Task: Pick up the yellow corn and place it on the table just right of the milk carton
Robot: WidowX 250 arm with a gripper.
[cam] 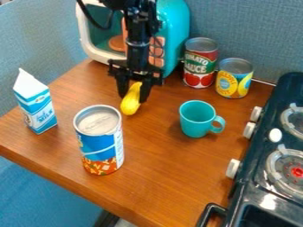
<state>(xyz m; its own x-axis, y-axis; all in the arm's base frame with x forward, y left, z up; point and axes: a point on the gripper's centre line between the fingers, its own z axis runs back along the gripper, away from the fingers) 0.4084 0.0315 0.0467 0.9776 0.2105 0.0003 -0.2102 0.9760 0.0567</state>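
"In the camera view, where's the gripper [134, 98]?"
"Upper centre of the frame, closed around a yellow squash [130, 105], one finger on each side."
"And what's around it?"
"The blue-labelled can [102, 142] is below, left of centre; the milk carton [38, 107] is at left. The teal cup [195, 119] is right of centre, and two smaller cans [200, 63] are at upper right."
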